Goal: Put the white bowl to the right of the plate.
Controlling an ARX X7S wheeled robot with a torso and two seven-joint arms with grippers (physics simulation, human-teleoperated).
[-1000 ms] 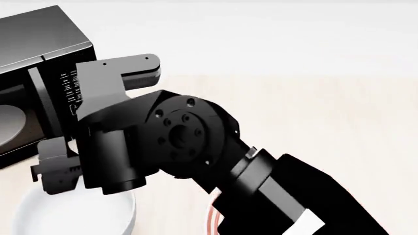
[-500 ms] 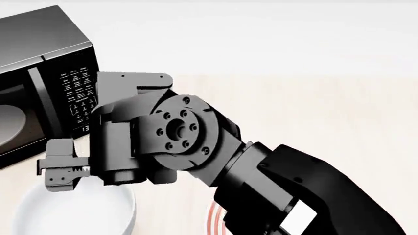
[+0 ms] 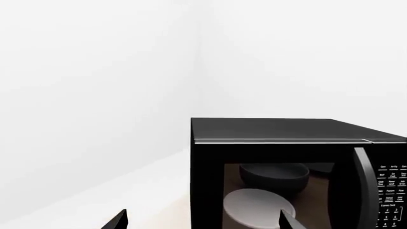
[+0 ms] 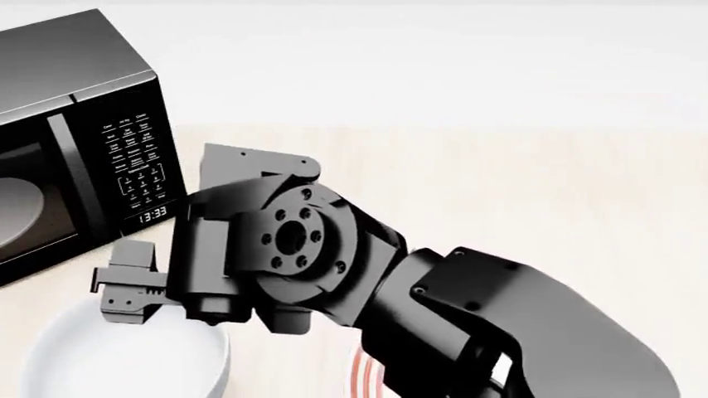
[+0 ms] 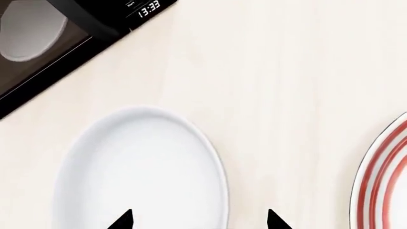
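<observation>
The white bowl [image 5: 140,174] stands on the pale wooden table, in front of the microwave; in the head view it is at the bottom left [image 4: 122,361]. The plate [image 5: 381,181], with red-orange rings, lies to its right, mostly hidden under my right arm in the head view [image 4: 359,373]. My right gripper [image 5: 199,223] is open above the bowl's rim on the plate side, one fingertip over the bowl's inside and the other over the table. My left gripper [image 3: 203,222] is open and empty, facing the microwave.
A black microwave [image 4: 78,141] stands at the back left, door shut, with a pale disc behind its glass [image 3: 258,210]. My right arm [image 4: 420,307] covers the middle of the head view. Bare table [image 4: 553,191] lies to the right.
My right arm has swung right and lowered a little, its wrist turning. The gripper has shifted along the bowl's far rim. The microwave's keypad has come into view.
</observation>
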